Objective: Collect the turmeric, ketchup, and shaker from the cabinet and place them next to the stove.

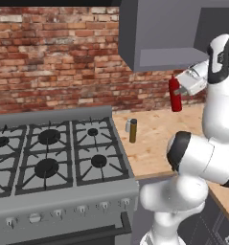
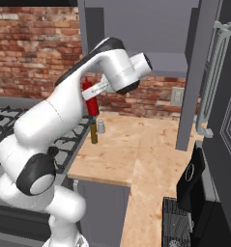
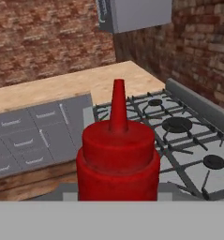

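1. Ketchup sits clamped in our gripper, held in the air under the cabinet
2. Turmeric and shaker stand on our counter, just beside the stove

One ketchup shows at the upper right of the left base view, and it stands large at the lower centre of the hand view. One turmeric stands at the middle of the left base view, with one shaker just behind it to the left. One stove takes up the lower left of that view, with six burners on top and a row of six knobs along its front. One cabinet hangs at the upper right.
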Tool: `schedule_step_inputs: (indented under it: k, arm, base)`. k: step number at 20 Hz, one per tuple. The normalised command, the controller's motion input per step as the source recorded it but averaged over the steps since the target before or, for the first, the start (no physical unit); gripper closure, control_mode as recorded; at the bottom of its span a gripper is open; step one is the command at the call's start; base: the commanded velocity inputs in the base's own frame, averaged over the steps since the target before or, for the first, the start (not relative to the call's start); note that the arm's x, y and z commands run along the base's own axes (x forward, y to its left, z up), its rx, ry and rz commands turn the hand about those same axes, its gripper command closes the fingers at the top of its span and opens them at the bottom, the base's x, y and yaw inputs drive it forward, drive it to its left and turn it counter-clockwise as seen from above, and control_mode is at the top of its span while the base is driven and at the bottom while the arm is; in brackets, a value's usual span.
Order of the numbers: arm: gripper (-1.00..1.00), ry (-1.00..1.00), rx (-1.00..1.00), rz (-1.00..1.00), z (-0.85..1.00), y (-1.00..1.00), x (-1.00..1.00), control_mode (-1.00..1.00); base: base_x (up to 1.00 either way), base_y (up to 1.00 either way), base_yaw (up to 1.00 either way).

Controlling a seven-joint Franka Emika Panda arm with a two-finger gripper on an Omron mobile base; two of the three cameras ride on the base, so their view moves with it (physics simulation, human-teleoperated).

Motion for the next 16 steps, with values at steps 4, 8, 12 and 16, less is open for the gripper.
schedule_step_inputs:
  k: [4, 8, 12, 16]
  arm:
    - [1.0, -0.03, 0.0, 0.0, -0.7, 0.54, -0.59, -1.0]
    - [1.0, 0.0, 0.0, 0.0, -0.67, 0.46, -0.03, -1.0]
    - [1.0, 0.0, 0.02, 0.03, -0.73, 0.11, 0.08, -1.0]
    - [1.0, 0.0, 0.02, 0.07, -0.86, 0.0, 0.03, -1.0]
  base:
    - [0.0, 0.0, 0.0]
    - [0.0, 0.0, 0.0]
    - [0.0, 0.0, 0.0]
    - [0.0, 0.0, 0.0]
